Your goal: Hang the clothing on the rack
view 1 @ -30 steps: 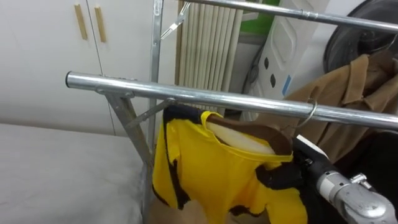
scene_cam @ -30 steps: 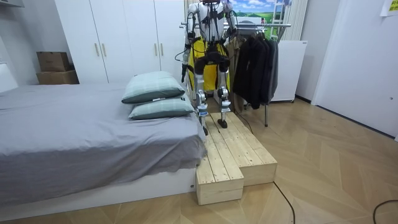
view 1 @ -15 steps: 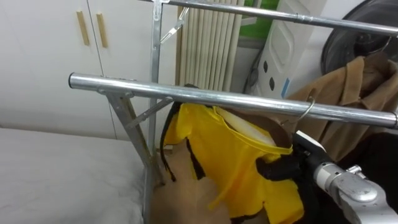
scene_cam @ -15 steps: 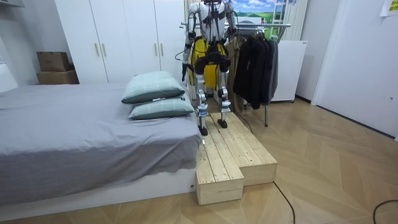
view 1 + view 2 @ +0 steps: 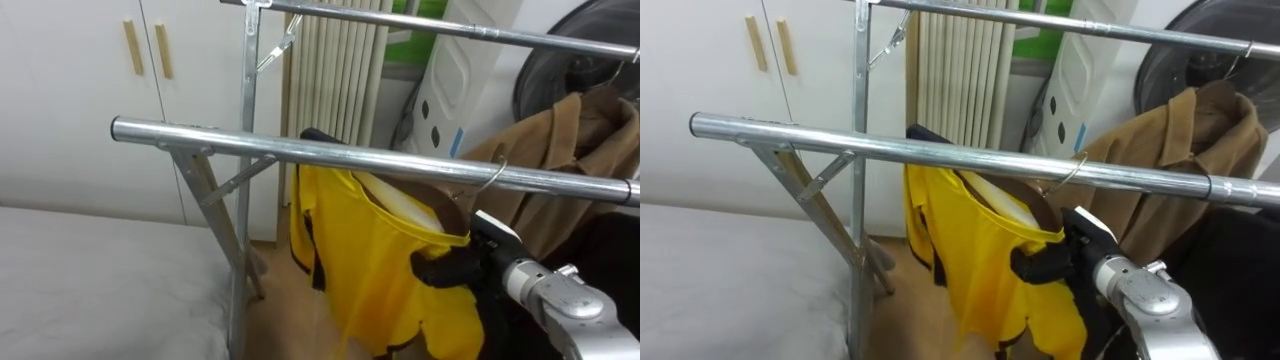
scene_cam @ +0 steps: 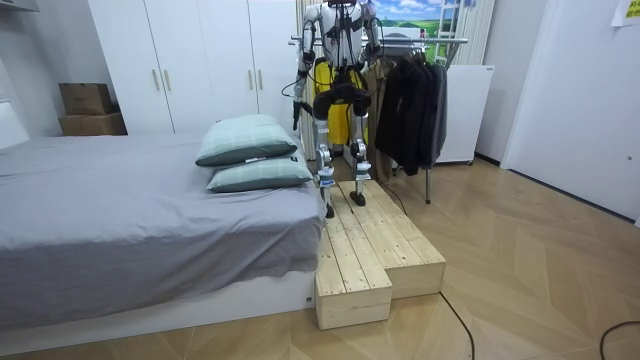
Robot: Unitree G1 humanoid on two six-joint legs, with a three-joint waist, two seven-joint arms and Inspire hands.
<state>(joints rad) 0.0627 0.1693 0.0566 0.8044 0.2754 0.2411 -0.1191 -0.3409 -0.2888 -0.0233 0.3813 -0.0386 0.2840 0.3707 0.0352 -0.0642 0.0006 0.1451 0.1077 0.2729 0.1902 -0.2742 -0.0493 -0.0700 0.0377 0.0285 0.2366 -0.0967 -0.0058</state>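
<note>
yellow shirt with black trim (image 5: 370, 250) is sitting on a dark brown wooden hanger (image 5: 400, 212), dangling just under the silver metal rail (image 5: 300, 150) of the clothes rack. the hanger's wire hook (image 5: 497, 180) is right at the rail. looks like it's over it, but i can't swear it's seated. the robot's right hand (image 5: 450, 268) is curled tight round the hanger's right shoulder end, cloth included. my guess is it grips there so it can steer the hook and stop the shirt slipping off while the weight goes onto the rail. a brown coat (image 5: 560, 140) hangs just to the right, so it's slotting into the free stretch. left hand (image 6: 296, 115) is down by its side in the room view, can't tell its state. it's standing on the slatted wooden platform (image 6: 375, 240) next to the grey bed (image 6: 120, 210).

vs a second ago: the shirt's left side was flared out toward the rack's leg, now it's swung in and hangs narrower and straighter. the right hand has barely moved.
</note>
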